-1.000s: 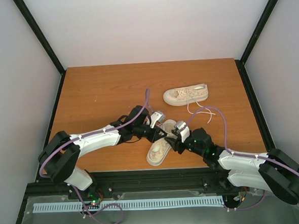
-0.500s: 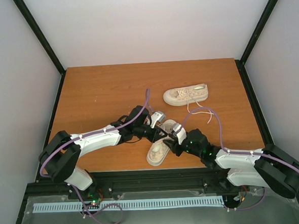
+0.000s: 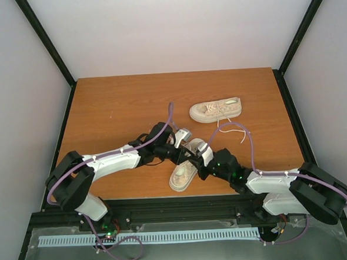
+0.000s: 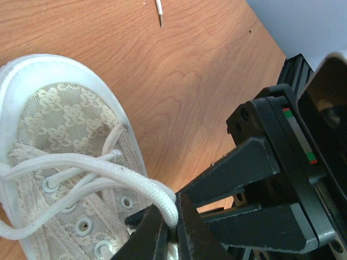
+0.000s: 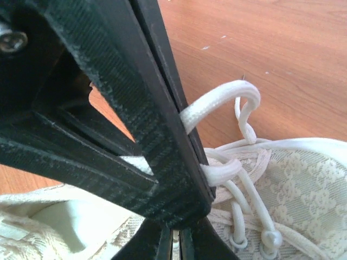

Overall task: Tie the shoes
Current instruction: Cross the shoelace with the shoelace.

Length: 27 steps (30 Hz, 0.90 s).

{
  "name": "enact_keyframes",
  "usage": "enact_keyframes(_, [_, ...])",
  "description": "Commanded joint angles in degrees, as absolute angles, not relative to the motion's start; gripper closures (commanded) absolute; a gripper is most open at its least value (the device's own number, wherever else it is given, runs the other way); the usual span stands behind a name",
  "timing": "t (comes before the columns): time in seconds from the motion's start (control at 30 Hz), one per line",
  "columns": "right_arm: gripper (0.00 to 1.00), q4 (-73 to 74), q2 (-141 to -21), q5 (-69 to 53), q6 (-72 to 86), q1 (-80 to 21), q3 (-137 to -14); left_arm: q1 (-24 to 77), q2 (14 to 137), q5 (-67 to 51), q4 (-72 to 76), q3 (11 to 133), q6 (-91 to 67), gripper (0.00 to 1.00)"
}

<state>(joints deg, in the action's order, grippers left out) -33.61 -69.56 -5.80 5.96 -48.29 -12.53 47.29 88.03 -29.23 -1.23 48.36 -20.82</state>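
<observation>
the near shoe [image 3: 181, 178] lies at the lower middle of the top view, heel toward the bottom edge. both pincers meet right over it. the far shoe [image 3: 215, 110] lies on its own above and to the right, well apart, on the brown table [image 3: 113, 110].

the left pincer [image 4: 174, 233] is squeezed tight on a thick white lace [image 4: 135, 181] that loops up from the near shoe's eyelets. the right pincer [image 5: 174, 241] sits just beside it, jaws pressed almost together. a thin white strip shows in the gap, but it is too small to tell if it is lace.

since a second ago the right arm has swung in toward the left pincer, and the near shoe has slid a little down and left. the far shoe has not moved.
</observation>
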Motion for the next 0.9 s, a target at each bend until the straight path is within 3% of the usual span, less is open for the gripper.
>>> enact_keyframes(0.0, [0.97,-37.05,-68.42,-0.26,8.77,-48.91,-12.01,47.02,88.52,-31.58,1.42,49.80,-21.99,0.91])
enact_keyframes(0.5, [0.97,-26.74,-57.54,6.70,13.18,-49.04,-7.94,47.02,90.30,-33.76,3.51,50.21,-23.80,0.79])
enact_keyframes(0.87, [0.97,-25.60,-54.95,7.27,13.97,-49.04,-6.62,47.00,91.07,-33.26,4.08,50.20,-24.08,0.88])
